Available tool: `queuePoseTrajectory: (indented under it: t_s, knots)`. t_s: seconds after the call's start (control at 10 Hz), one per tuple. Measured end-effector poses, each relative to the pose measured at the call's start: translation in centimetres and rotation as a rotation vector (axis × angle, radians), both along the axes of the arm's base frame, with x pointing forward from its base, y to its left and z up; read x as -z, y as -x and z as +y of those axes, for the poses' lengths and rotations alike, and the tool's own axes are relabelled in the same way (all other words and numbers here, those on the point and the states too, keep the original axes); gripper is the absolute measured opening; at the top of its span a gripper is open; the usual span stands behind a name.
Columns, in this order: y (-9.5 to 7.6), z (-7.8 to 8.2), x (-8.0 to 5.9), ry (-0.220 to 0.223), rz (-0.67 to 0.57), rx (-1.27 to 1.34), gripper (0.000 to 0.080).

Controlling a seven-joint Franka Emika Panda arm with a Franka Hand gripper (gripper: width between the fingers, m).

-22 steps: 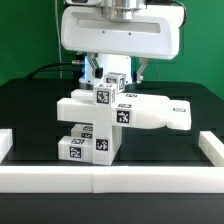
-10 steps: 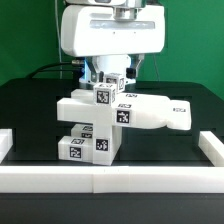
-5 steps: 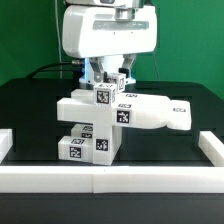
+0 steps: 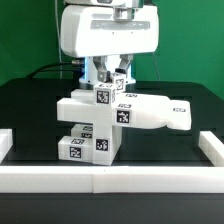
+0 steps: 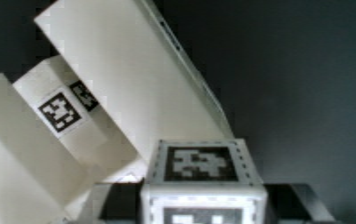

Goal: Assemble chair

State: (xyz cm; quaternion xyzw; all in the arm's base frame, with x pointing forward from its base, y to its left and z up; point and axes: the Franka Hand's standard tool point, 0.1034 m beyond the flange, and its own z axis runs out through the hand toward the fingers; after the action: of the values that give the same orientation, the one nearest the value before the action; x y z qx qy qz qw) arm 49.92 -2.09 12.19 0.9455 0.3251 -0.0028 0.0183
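Note:
The partly built chair stands mid-table: white tagged pieces, with a flat slab lying across stacked blocks. My gripper hangs right above it, shut on a small white tagged block that stands upright on top of the assembly. In the wrist view the same block sits tight between my dark fingers, with the gripper closed around it. Beyond it, long white chair pieces with tags slope away. The block's lower end is hidden.
A long low white border rail runs along the table's front, with short side rails at the exterior view's left and right. The table top is black. Cables trail behind at the left.
Since 2.2 s ago the gripper has shifted slightly toward the exterior view's left over the chair. In the last half second the fingers closed on the block.

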Motion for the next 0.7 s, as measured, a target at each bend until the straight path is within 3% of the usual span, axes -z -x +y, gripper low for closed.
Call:
queuePoseTrajectory:
  t_s: [0.7]
  knots:
    - [0.01,0.01,0.03,-0.003,-0.016,0.451,0.0285]
